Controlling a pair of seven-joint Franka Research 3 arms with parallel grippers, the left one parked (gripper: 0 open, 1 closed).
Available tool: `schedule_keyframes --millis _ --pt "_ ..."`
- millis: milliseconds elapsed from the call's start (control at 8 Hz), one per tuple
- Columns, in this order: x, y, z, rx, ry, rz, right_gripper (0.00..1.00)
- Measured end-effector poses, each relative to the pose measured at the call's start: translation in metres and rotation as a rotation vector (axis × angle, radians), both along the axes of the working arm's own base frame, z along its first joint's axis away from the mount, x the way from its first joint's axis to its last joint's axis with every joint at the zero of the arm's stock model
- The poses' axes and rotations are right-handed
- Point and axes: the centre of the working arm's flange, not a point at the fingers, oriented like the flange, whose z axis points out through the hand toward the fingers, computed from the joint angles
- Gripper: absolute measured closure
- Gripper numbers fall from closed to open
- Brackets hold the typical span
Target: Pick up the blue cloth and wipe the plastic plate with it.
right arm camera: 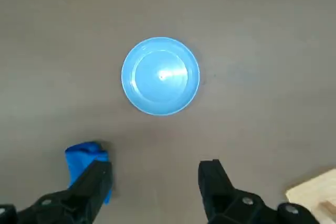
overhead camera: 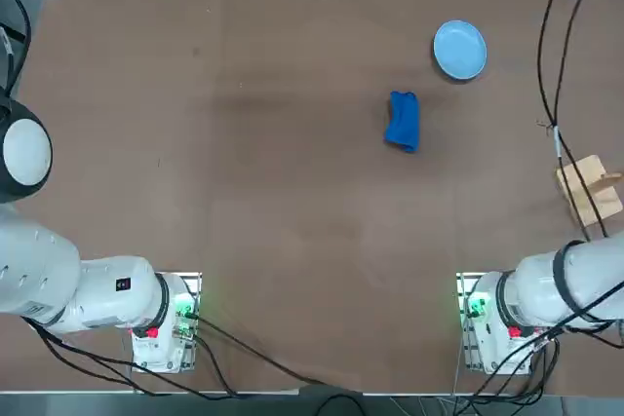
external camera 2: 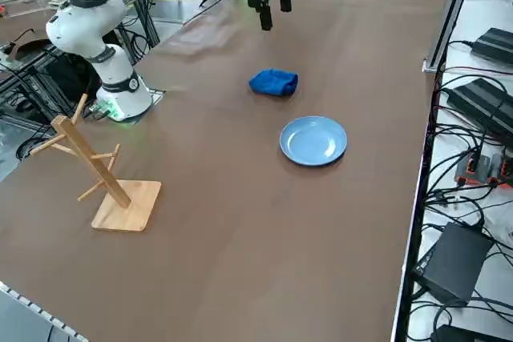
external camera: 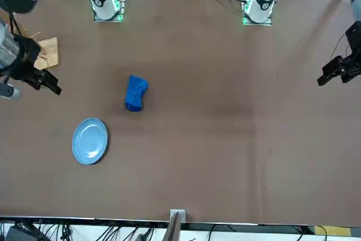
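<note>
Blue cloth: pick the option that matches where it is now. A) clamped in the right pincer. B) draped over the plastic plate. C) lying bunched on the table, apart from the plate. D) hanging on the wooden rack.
C: the blue cloth lies crumpled on the table with bare surface between it and the plastic plate, while the right pincer hangs open and empty above them.

glossy smooth plastic plate (right arm camera: 160, 76), soft blue cloth (overhead camera: 403, 121), matt tbl (overhead camera: 244, 143)

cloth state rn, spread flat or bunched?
Bunched. The blue cloth lies as a small crumpled lump on the table, apart from the plastic plate; the open right gripper holds nothing.
</note>
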Motion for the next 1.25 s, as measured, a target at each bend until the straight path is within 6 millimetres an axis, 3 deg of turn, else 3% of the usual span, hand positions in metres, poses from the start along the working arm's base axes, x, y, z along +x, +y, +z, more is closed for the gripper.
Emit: schedule_keyframes --millis 375,750,1250 --pt "-0.004 0.005 0.013 0.0 0.03 0.01 0.0" --pt "-0.018 0.03 0.038 -0.002 0.037 0.047 0.0" --pt "-0.027 0.023 0.056 -0.014 0.01 0.031 0.0"
